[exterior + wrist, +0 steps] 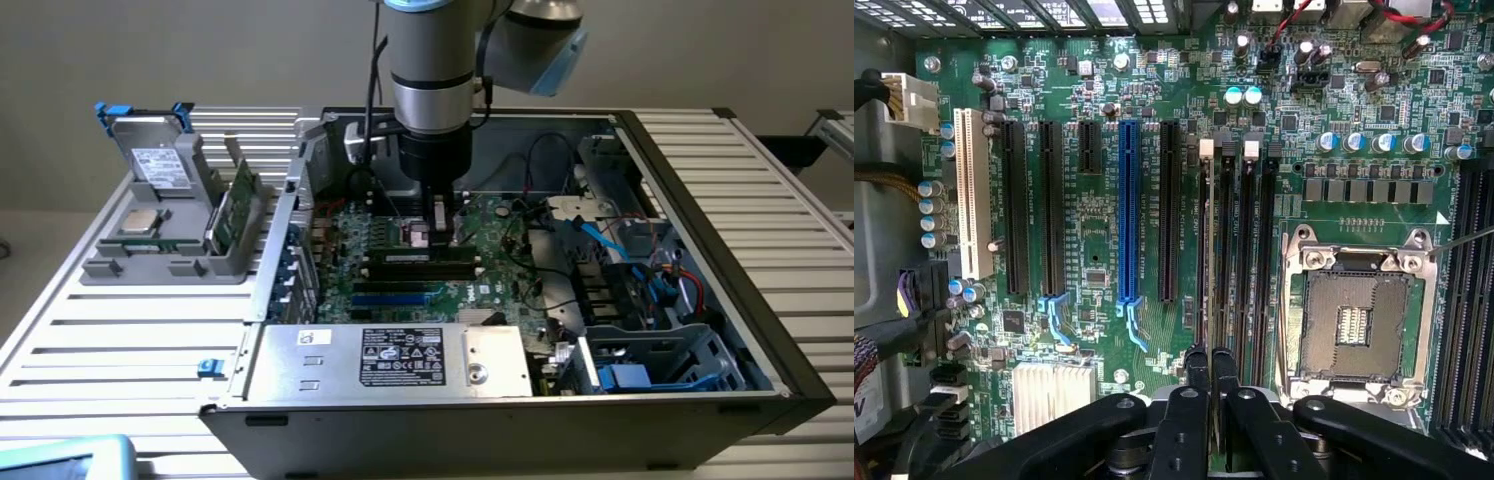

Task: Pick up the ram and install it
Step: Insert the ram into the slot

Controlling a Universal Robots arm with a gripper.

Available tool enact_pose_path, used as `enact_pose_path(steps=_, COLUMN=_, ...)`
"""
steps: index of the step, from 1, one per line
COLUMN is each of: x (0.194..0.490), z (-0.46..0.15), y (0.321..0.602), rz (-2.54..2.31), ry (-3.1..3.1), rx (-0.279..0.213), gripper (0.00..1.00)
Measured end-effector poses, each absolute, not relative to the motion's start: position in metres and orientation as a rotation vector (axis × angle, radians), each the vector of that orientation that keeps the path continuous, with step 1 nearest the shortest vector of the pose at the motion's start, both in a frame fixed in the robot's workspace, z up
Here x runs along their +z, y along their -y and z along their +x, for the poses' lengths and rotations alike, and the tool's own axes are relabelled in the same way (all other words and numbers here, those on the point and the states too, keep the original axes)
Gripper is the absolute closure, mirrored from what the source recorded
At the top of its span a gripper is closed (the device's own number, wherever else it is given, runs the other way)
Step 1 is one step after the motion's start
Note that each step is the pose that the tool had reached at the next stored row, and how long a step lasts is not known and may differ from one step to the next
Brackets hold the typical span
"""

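An open computer case (pixel 747 300) lies on a slatted table (pixel 120 340), with a grey holder (pixel 160 265) just beside it at the exterior view's left. The arm (pixel 430 60) reaches straight down into the far half of the case, over the green motherboard (pixel 1094 215). The gripper (pixel 1211 355) has its fingers pinched together on the ram (pixel 1211 260), which stands edge-on along a dark memory slot (pixel 1226 250) near the empty processor socket (pixel 1354 320).

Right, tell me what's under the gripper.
The ram, seen edge-on, extends from the shut gripper over the black memory slots on the motherboard. The gripper covers the slots' near ends.
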State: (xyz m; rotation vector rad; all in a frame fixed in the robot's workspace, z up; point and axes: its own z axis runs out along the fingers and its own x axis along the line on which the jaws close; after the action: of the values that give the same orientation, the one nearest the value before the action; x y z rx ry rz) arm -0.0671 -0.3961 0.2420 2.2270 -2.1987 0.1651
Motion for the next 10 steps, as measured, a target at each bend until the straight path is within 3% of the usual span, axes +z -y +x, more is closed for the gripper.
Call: enact_pose_path(steps=10, x=0.237, z=-0.0669, y=0.3973, rz=2.219, ry=2.207, rx=0.165, gripper=0.87)
